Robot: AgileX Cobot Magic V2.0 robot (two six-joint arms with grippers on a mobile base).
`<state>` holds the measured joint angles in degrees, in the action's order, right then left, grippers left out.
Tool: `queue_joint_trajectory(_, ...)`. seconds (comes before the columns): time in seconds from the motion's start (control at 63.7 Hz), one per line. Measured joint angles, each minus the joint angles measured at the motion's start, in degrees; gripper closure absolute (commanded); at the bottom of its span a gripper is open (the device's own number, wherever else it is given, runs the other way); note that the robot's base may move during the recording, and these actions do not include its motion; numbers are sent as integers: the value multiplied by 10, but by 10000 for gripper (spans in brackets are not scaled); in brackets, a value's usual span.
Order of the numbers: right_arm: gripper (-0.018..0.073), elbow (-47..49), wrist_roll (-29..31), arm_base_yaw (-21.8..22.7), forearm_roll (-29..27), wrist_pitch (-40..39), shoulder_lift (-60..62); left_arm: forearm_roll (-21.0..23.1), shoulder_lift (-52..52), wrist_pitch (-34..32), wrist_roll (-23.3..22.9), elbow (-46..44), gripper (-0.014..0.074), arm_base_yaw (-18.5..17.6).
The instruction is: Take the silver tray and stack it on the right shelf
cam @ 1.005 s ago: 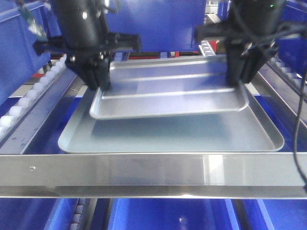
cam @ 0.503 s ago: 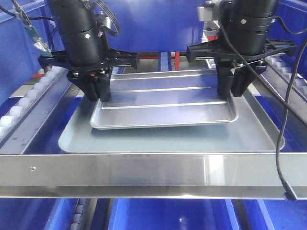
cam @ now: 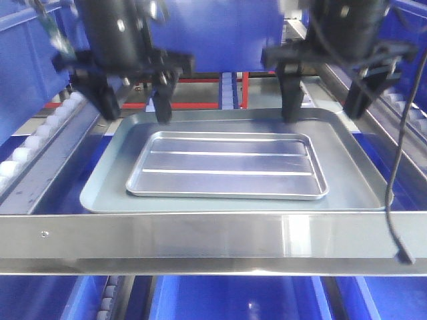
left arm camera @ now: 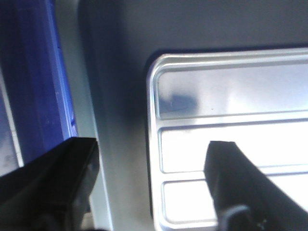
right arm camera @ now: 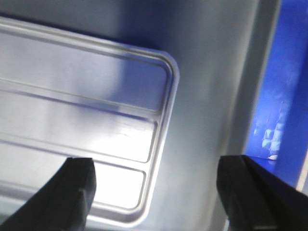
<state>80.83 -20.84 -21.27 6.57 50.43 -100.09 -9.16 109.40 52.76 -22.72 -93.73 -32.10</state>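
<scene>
The silver tray point(cam: 227, 173), shiny with two long ridges, lies flat inside the larger dull grey tray point(cam: 353, 180) on the right shelf, behind its wide flat front bar point(cam: 213, 241). My left gripper point(cam: 132, 110) is open and empty, raised above the silver tray's far left end. My right gripper point(cam: 321, 107) is open and empty, raised above its far right end. The left wrist view shows the silver tray's corner point(left arm camera: 226, 106) between my spread left fingers point(left arm camera: 149, 187). The right wrist view shows its other corner point(right arm camera: 120, 96) between my spread right fingers point(right arm camera: 154, 192).
Rails with small white rollers point(cam: 40, 137) run along the left side of the rack, and more rollers point(cam: 400, 100) along the right. Blue bins point(cam: 220, 33) stand behind and below the rack. A black cable point(cam: 393, 200) hangs from the right arm over the tray's right edge.
Both grippers let go of the silver tray, opened wide and rose. The tray dropped from its tilted, held position to lie flat inside the larger grey tray.
</scene>
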Motion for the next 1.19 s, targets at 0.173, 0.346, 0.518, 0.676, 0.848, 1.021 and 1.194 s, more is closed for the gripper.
queue_joint_trajectory(0.173, 355, 0, 0, 0, 0, 36, 48, -16, -87, 23, 5, 25, 533, -3)
queue_joint_trajectory(0.346, 502, -49, 0, -15, 0, 34, 116, -25, -210, -13, 5, 137, 688, -5)
queue_joint_trajectory(0.518, 503, -164, 0, -35, 2, -13, 200, -26, -338, -100, 6, 310, 688, -5)
queue_joint_trajectory(0.676, 503, -281, 0, -40, 6, -70, 289, -26, -445, -188, 6, 465, 688, -5)
queue_joint_trajectory(0.848, 503, -397, 14, -41, 10, -123, 431, -26, -585, -225, 6, 581, 688, -5)
queue_joint_trajectory(1.021, 503, -463, 31, -41, 10, -140, 587, -28, -742, -226, 6, 619, 688, -5)
queue_joint_trajectory(1.194, 503, -478, 38, -41, 11, -141, 760, -29, -891, -215, 6, 621, 688, -5)
